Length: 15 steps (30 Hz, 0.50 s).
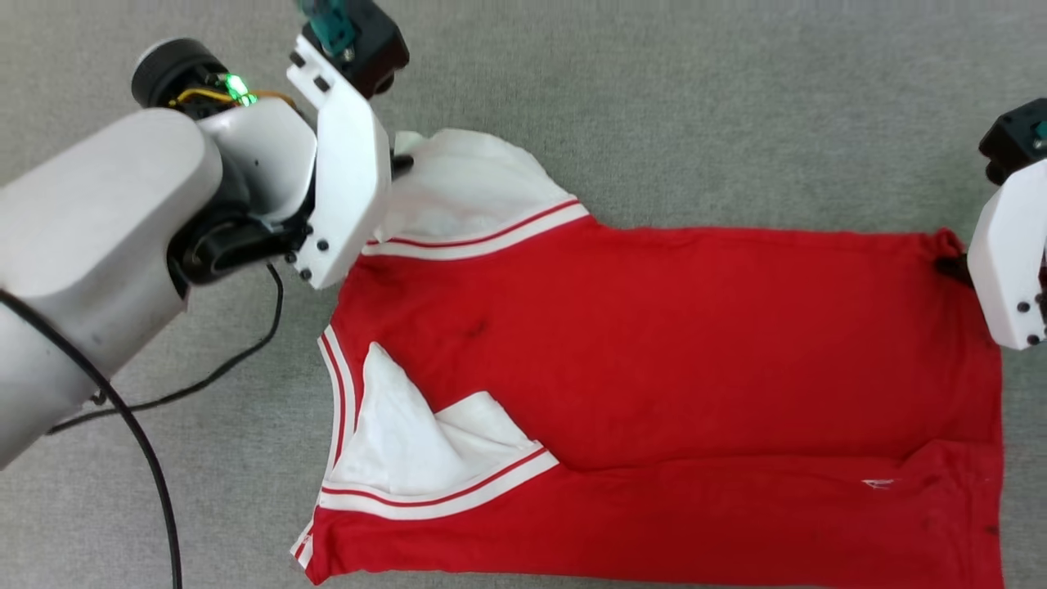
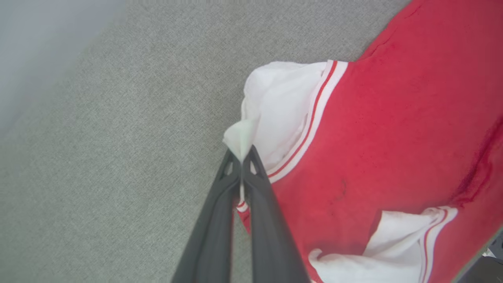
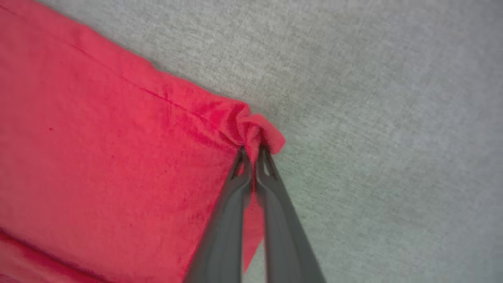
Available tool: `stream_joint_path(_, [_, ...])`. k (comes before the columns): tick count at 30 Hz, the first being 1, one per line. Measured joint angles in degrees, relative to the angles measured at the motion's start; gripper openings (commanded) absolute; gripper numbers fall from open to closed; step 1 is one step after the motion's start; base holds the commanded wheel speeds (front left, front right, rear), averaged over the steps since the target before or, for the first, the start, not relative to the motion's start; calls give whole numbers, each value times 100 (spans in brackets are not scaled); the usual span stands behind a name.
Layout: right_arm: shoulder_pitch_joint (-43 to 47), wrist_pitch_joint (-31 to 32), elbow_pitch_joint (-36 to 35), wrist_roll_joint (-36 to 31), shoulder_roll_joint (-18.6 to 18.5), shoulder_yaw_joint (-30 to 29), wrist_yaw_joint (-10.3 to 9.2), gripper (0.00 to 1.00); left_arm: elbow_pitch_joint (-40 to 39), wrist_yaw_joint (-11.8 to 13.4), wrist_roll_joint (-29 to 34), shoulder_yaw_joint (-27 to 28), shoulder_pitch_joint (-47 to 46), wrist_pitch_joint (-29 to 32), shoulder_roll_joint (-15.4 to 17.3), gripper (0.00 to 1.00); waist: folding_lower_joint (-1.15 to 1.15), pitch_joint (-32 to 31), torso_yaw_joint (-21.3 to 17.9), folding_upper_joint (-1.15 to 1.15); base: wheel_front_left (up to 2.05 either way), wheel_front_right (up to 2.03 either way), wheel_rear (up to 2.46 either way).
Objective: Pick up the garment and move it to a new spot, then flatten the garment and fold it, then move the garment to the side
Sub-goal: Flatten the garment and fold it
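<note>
Fingers [image 2: 220, 220] of the left gripper [image 2: 241, 157] are pinched tight on the white edge of the far sleeve [image 2: 275, 106]. Those of the right gripper [image 3: 253, 151] are pinched on a bunched red hem corner [image 3: 259, 131]. A grey surface [image 1: 695, 106] lies under everything. The shirt [image 1: 671, 343] lies on it, spread sideways across the head view, sleeves to the left and hem to the right, with a fold line along its near side. The near sleeve [image 1: 401, 442] lies folded onto the red, its striped trim showing. A black cable [image 1: 204, 380] trails on the surface beside the left arm [image 1: 98, 245].
</note>
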Motion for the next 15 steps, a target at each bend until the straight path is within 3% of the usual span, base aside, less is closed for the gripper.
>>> stream_joint_path(8, [633,-907,-320,371,-344,22,0,0,-394,0,41,-1,576,-153,244,0,0,-661,-2,0,0,0,0])
stream_joint_path(15, [1419,-1414,-671,530,-656,19,0,0,-859,0,41,-2,1338,-353,724,0,0,-1240,12,0,0,0,0])
